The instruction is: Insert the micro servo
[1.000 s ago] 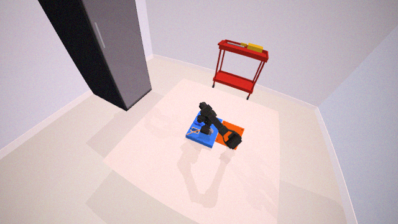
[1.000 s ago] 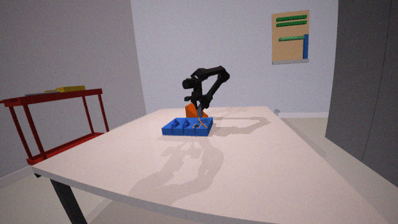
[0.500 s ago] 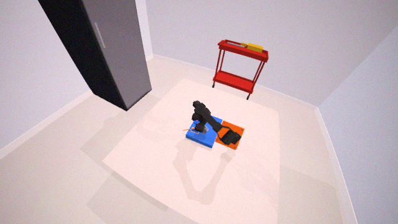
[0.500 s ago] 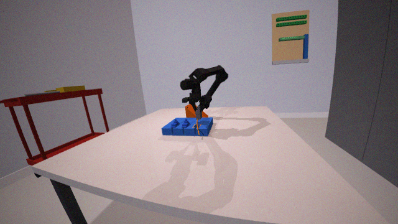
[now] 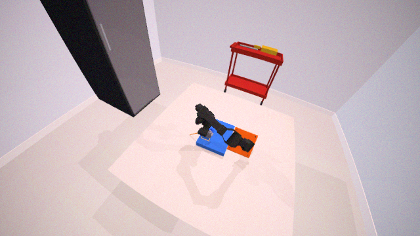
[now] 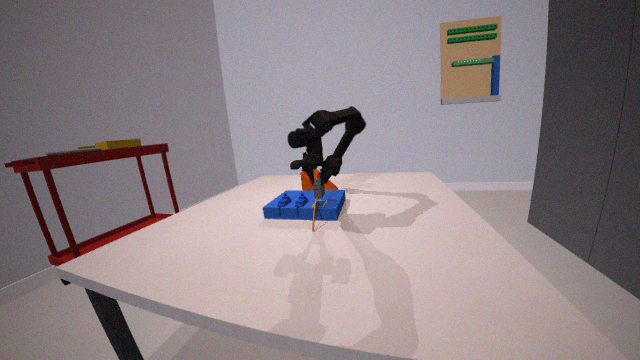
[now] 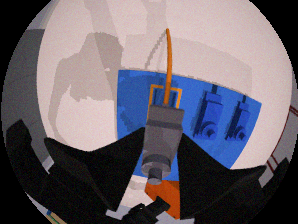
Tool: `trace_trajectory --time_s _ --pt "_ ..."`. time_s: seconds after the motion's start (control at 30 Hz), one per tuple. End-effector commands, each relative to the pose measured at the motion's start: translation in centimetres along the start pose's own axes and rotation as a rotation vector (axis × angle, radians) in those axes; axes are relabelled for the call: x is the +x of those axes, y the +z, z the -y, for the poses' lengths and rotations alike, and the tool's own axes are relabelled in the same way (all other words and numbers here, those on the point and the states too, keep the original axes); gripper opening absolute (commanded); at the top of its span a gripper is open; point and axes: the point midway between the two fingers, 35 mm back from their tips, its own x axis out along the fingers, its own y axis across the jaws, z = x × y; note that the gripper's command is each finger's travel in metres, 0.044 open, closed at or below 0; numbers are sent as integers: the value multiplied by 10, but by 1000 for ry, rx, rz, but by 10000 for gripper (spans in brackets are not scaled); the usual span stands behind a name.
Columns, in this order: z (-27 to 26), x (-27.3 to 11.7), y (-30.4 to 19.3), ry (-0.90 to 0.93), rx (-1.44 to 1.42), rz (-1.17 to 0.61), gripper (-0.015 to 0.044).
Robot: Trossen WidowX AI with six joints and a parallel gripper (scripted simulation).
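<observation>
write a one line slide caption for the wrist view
Tool shut on the grey micro servo, held over the blue deck at the orange-marked pocket, orange cable trailing ahead.

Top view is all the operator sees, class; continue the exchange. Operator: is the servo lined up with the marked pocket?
Observer: Yes; the wrist view shows the gripper shut on the grey servo, directly in line with the orange-outlined pocket.
Operator: And its cable?
Observer: The exterior view shows the orange cable hanging over the blue deck at its front edge.
Operator: Neighbouring pockets?
Observer: Wrist view: two fitted servos sit beside it.
</observation>
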Motion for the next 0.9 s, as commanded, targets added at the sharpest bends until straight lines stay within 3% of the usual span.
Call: trace_trajectory --time_s 0.0,0.87 --pt "0 -4 11 0 5 11 0" --pt "-1 16 13 0 4 11 0"
